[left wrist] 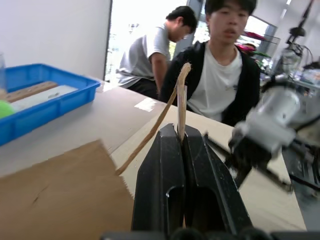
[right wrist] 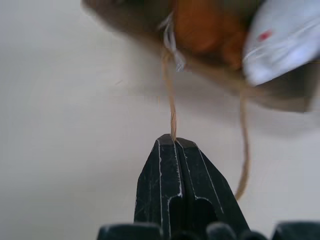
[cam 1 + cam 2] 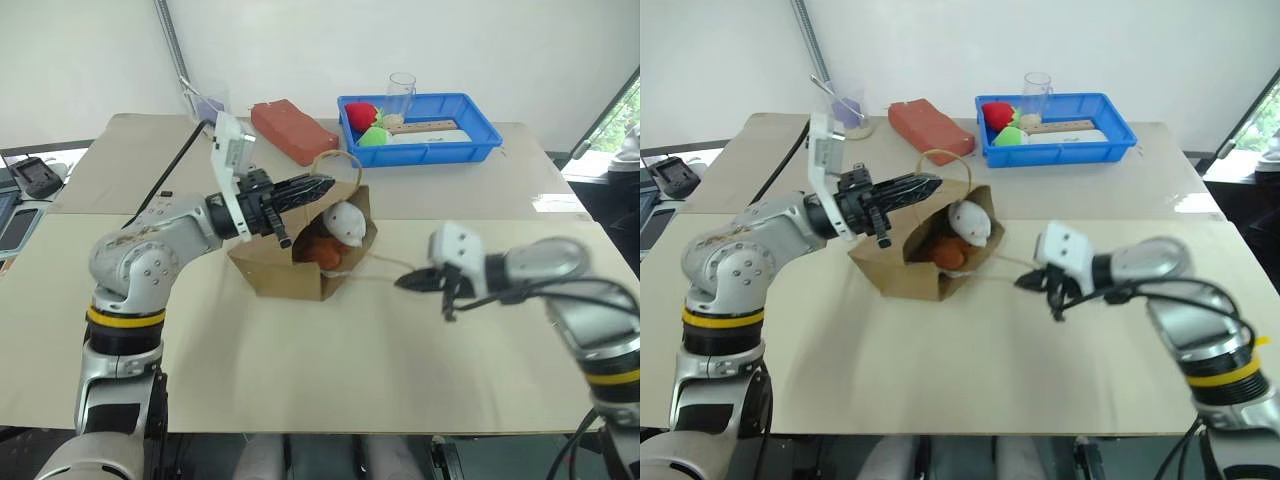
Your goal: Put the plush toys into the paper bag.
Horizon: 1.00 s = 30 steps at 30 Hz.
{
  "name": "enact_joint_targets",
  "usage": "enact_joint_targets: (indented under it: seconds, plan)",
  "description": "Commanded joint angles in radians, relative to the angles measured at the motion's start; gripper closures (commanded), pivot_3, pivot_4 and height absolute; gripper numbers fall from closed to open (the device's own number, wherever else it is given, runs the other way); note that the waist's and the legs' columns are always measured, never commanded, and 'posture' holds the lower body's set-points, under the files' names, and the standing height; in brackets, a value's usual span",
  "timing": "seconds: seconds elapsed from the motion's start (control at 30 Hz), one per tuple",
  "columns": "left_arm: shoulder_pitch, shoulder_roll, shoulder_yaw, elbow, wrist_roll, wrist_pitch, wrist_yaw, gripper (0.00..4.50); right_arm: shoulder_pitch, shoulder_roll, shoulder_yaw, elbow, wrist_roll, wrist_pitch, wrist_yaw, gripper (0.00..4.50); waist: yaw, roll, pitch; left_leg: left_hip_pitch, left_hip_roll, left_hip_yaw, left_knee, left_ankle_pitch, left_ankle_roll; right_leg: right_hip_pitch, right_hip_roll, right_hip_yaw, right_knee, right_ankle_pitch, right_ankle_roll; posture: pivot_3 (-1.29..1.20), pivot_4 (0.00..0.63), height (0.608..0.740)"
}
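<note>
The brown paper bag (image 3: 275, 265) lies on its side in the middle of the table, its mouth facing right. Both plush toys sit in the mouth: the white one (image 3: 345, 222) on top, the orange-brown one (image 3: 322, 250) under it. My left gripper (image 3: 325, 185) is above the bag's mouth, shut on the upper twine handle (image 1: 172, 100). To the right of the bag, my right gripper (image 3: 403, 282) is shut on the lower twine handle (image 2: 170, 100), which stretches taut from the bag. The right wrist view shows the orange toy (image 2: 205, 25) and the white toy (image 2: 285, 40) close ahead.
A blue tray (image 3: 470, 140) at the back right holds red and green round toys, a ruler and a glass. A red-orange block (image 3: 293, 130) lies behind the bag, and a plastic cup (image 3: 848, 105) stands at the back left. Two people (image 1: 225, 75) are beyond the table's right side.
</note>
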State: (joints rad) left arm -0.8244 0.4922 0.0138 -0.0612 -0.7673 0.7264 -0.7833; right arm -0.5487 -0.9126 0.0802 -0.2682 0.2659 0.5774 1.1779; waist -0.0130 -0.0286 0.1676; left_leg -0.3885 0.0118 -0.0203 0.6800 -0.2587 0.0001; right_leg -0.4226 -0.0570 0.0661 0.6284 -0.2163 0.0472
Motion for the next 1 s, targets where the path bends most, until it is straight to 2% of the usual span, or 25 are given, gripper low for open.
enact_joint_targets:
  seconds: [0.03,0.17,0.3,0.77,1.0]
  plan:
    - [-0.104,-0.025,-0.020,0.145,0.095,-0.137,-0.088,4.50,-0.053,-0.072,-0.080,-0.013,0.060,0.013,0.055,4.48,0.000,0.000,0.000,0.000,0.000,0.000,0.000,0.000,0.000,0.000,0.000,0.000,0.000,0.000,0.000,0.00,0.150,0.740]
    - [-0.180,-0.069,-0.029,0.280,0.165,-0.238,-0.146,4.50,-0.129,-0.159,-0.107,0.012,0.080,0.007,0.107,4.48,-0.003,0.000,0.000,-0.002,0.000,0.002,0.000,-0.001,0.001,-0.001,-0.001,0.000,-0.002,0.000,0.001,0.00,0.150,0.740]
    - [-0.203,-0.099,-0.025,0.341,0.207,-0.289,-0.176,4.50,-0.195,-0.195,-0.097,0.005,0.109,0.023,0.132,4.48,-0.005,0.000,0.000,-0.002,0.000,0.002,0.000,-0.001,0.002,-0.002,-0.001,0.000,-0.002,-0.001,0.001,0.00,0.150,0.740]
    - [-0.253,-0.168,0.012,0.447,0.275,-0.387,-0.167,4.50,-0.443,-0.114,-0.014,-0.036,0.191,0.136,0.134,4.48,-0.001,0.000,0.000,-0.004,0.000,0.001,0.000,-0.001,0.002,-0.003,-0.001,0.000,-0.001,-0.001,0.001,0.00,0.150,0.740]
    - [-0.292,-0.213,0.000,0.533,0.313,-0.449,-0.198,4.50,-0.492,-0.112,0.025,-0.016,0.173,0.119,0.149,4.48,0.001,0.000,0.000,-0.006,-0.001,0.001,0.001,-0.001,0.002,-0.004,-0.002,0.000,-0.002,-0.001,0.001,0.00,0.150,0.740]
